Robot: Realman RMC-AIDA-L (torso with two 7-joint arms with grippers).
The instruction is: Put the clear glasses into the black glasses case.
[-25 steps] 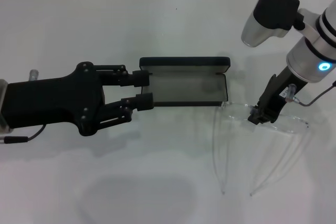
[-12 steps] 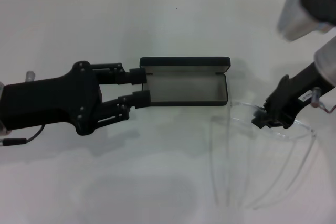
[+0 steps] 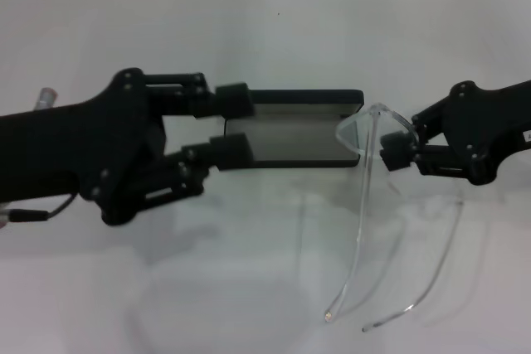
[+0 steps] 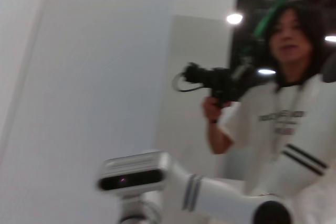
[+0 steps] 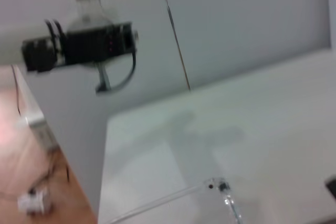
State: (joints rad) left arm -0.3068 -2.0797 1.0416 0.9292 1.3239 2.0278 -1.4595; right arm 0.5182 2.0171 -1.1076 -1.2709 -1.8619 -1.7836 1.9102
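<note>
The black glasses case [image 3: 303, 134] lies open on the white table [image 3: 249, 31], lid toward the rear and greyish inside showing. My left gripper [image 3: 238, 125] is open, both fingers high above the case's left end, which it hides. It does not touch the case. My right gripper [image 3: 390, 153] is shut on the front of the clear glasses [image 3: 357, 132] and holds them lifted just off the case's right end. Their long clear arms trail toward the table's near side. One hinge of the glasses [image 5: 222, 187] shows in the right wrist view.
White wall panels rise behind the table. The right wrist view shows the table's side edge [image 5: 105, 171] with wooden floor beyond it. A person holding a camera [image 4: 283, 103] stands in the left wrist view.
My right gripper has lifted the glasses off the table and carried them left to the case's right end, tilting them. My left gripper has risen and moved right over the case's left end.
</note>
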